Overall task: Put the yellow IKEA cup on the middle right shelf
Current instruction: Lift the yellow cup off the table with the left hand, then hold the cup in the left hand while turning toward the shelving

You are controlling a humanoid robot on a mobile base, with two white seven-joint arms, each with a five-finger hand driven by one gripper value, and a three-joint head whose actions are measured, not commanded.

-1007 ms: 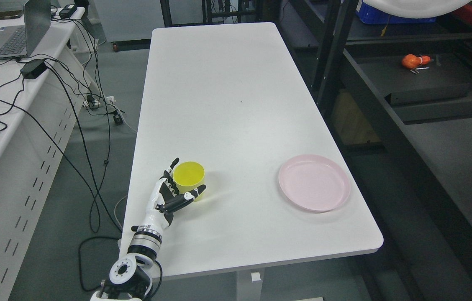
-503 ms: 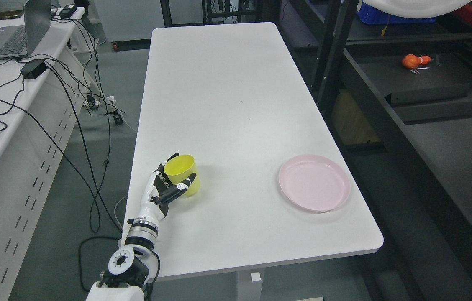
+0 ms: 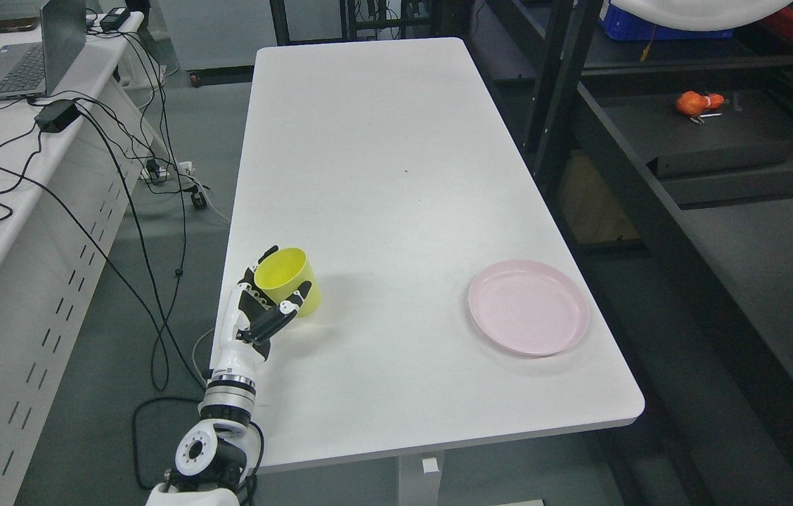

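Here the yellow cup [image 3: 289, 280] sits tilted within the left hand's [image 3: 256, 320] fingers [image 3: 292, 306].

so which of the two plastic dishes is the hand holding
The yellow cup, gripped by the left hand near the table's left edge. The pink plate lies untouched to the right.

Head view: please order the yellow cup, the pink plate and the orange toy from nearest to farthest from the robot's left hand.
1. Yellow cup: gripped in the left hand, at the table's near left edge.
2. Pink plate: lying on the table's near right side.
3. Orange toy: on the dark shelf at the far right.
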